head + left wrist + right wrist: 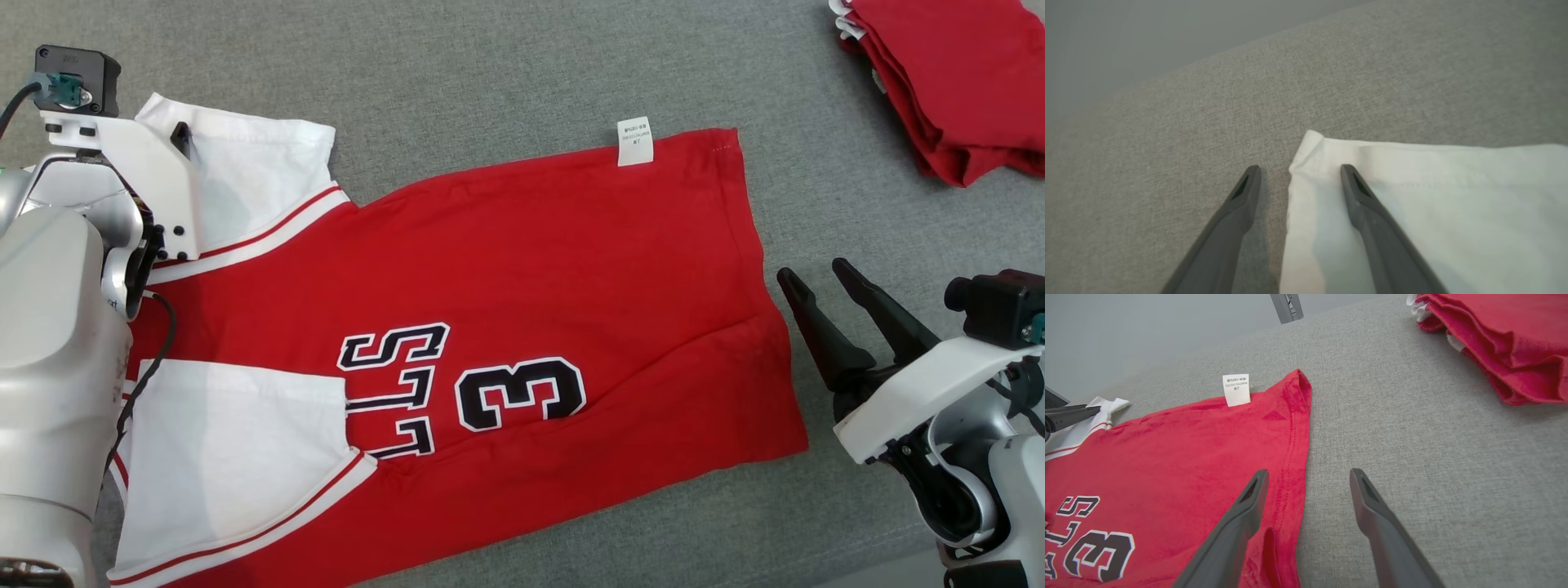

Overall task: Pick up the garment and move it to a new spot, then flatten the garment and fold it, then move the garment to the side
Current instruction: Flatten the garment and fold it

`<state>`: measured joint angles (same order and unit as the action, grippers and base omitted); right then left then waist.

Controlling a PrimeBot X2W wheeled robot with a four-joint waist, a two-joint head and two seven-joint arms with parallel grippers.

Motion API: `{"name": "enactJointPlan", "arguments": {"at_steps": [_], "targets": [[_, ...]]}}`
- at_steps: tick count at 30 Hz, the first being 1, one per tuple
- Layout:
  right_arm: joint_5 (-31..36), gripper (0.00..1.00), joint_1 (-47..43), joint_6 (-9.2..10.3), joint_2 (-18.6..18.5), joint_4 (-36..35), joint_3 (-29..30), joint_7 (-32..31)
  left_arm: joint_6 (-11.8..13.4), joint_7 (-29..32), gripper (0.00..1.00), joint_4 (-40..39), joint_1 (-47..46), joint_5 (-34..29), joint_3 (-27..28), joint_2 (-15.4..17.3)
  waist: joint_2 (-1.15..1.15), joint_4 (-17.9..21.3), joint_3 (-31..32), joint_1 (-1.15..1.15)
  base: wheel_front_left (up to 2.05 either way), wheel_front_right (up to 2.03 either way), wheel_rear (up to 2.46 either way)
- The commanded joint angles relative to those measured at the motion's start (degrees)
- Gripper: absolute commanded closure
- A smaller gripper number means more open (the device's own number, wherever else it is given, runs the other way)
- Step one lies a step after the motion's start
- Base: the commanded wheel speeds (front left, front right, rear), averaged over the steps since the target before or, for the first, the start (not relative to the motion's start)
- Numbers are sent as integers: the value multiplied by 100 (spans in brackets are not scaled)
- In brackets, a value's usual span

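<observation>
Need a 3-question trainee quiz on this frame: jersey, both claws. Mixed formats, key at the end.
1. True or false: the right claw is shut on the jersey.
2. The open left claw straddles the edge of: A) the number 3, B) a white sleeve, C) the care label.
3. Short answer: what lies on the grey surface at the head view's top right, apart from the jersey?
Key: 1 false, it is open, beside the jersey's edge. 2 B. 3 a pile of red garments.
</observation>
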<state>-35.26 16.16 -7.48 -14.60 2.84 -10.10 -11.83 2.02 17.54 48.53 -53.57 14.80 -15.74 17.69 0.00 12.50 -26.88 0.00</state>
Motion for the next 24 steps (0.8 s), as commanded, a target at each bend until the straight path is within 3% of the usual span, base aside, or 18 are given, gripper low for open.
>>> {"name": "enactJointPlan", "arguments": {"at_steps": [1,2,4,5,6,7,18,24], "targets": [[-44,0,100,-3,-49,25,-21,70,8,4,0,216,-75,-67,-58,42,0,11,-13,0,0,0,0],[-53,0,121,-3,-59,29,-45,104,-9,-9,9,309,-111,-74,-82,36,0,14,-17,0,0,0,0],[-78,0,154,-3,-78,38,-80,160,-27,-57,52,454,-169,-85,-122,6,0,7,-15,0,0,0,0],[-92,0,167,-3,-92,55,-84,183,-68,-116,64,498,-204,-111,-165,-18,0,-3,-8,0,0,0,0],[-104,0,185,-3,-107,67,-93,210,-106,-161,86,546,-232,-109,-192,-52,0,-18,3,0,0,0,0],[-113,0,211,-3,-122,73,-100,240,-150,-211,100,587,-246,-95,-216,-94,0,-39,17,0,0,0,0],[331,0,540,-3,-473,333,-99,305,-418,-1168,100,695,-335,-144,-492,-430,0,-446,376,0,0,0,0],[512,0,968,-3,-768,877,-266,91,-567,-1731,100,521,-165,-57,-589,-629,0,-813,624,0,0,0,0]]}}
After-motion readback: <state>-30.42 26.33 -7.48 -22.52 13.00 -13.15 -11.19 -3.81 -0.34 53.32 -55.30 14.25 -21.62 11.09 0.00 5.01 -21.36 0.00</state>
